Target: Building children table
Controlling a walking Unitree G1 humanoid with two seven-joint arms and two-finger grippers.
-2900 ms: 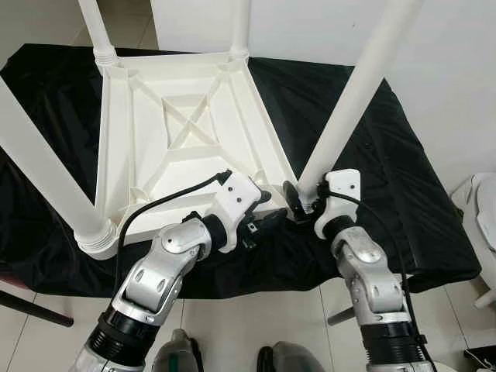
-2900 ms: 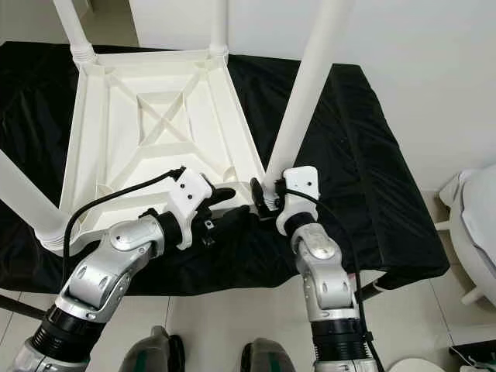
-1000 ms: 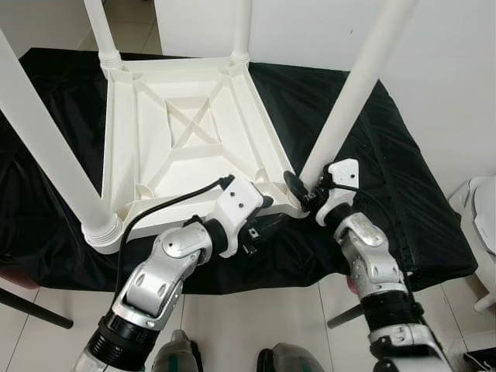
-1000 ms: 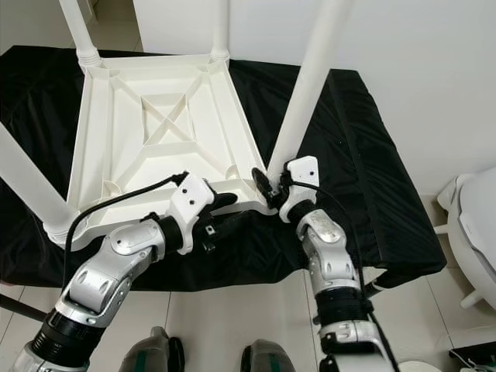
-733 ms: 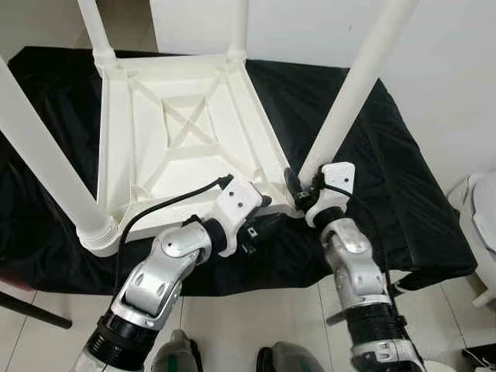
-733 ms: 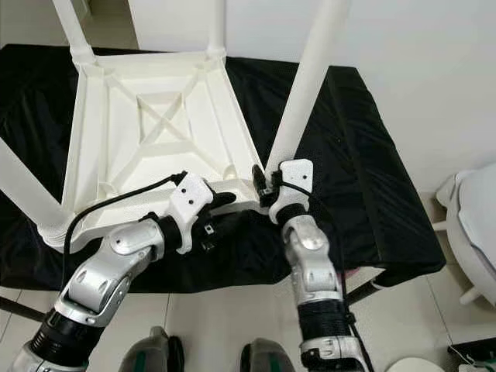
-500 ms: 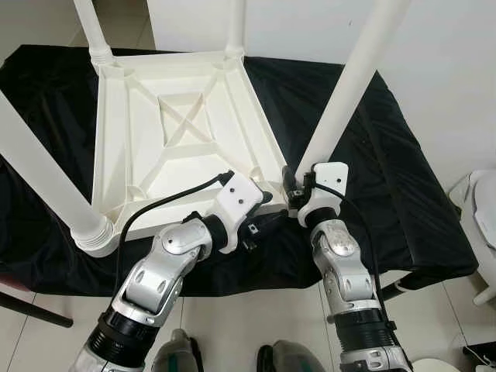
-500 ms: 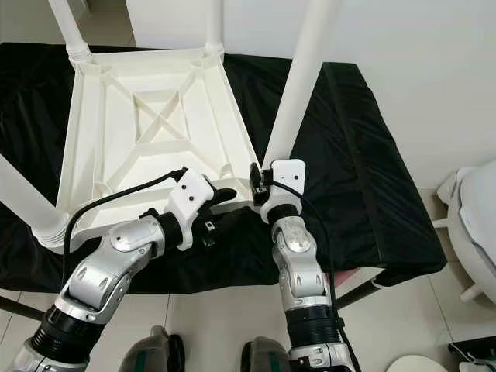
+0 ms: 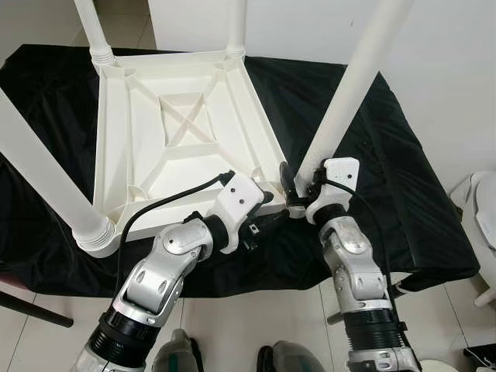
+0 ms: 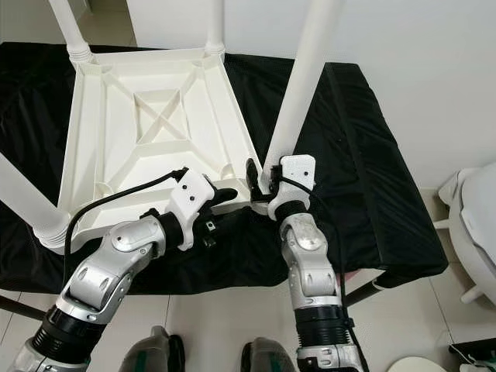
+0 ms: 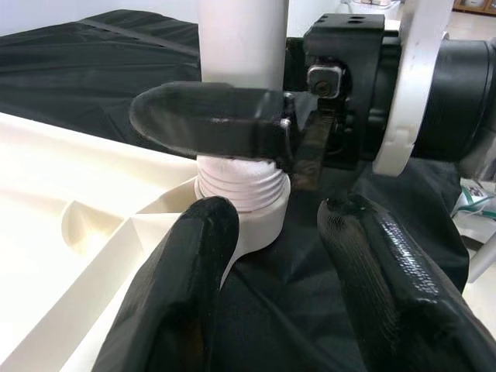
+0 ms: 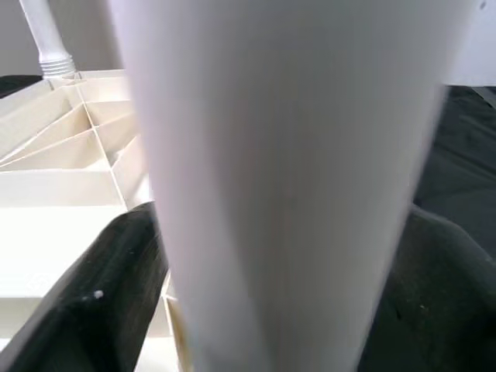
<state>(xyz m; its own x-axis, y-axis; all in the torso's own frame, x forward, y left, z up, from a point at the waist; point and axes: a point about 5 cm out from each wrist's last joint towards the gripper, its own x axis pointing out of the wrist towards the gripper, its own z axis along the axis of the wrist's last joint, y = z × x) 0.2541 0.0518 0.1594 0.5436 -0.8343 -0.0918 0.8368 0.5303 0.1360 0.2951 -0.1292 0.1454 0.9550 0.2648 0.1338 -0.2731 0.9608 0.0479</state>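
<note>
A: Where was the table?
B: White table [image 9: 178, 139] lay upside down on the black cloth [image 9: 387, 178], legs up.
A: R gripper?
B: Right gripper [image 9: 298, 184] was clamped round the near-right leg [image 9: 341, 101], just above its threaded base (one finger each side).
A: L?
B: Left gripper [image 11: 287, 263] sat at the same corner w/ fingers [image 11: 194, 294] spread, holding nothing

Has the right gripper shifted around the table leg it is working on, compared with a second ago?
Yes. The right gripper stays at the base of the near-right leg, but its white wrist housing has swung from the near side toward the robot's right.
</note>
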